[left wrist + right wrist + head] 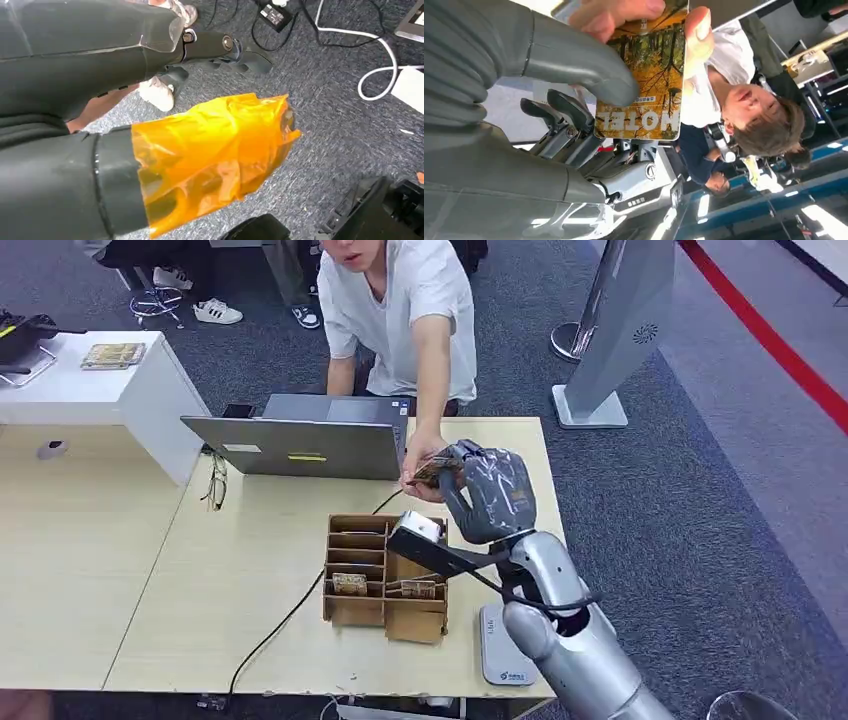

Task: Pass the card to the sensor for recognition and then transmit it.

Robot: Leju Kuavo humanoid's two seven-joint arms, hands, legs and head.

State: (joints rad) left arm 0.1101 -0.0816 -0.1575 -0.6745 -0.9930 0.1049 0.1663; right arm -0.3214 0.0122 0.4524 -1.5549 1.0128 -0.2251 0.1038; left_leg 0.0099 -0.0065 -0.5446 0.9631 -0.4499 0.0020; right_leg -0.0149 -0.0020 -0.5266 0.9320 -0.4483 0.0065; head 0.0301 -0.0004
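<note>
Right hand (574, 100) and person's hand (649, 15) grip card (649, 85)

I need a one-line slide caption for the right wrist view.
Robot's right hand and a person's hand both hold a hotel card during handover.

Autumn-forest "HOTEL" card (644, 75) pinched between robot's right hand (490, 490) and person's fingers (696, 35).

place: office | signs: grey carpet (700, 490); pale wood desk (250, 560); open laptop (300, 445); floor cables (370, 55)
</note>
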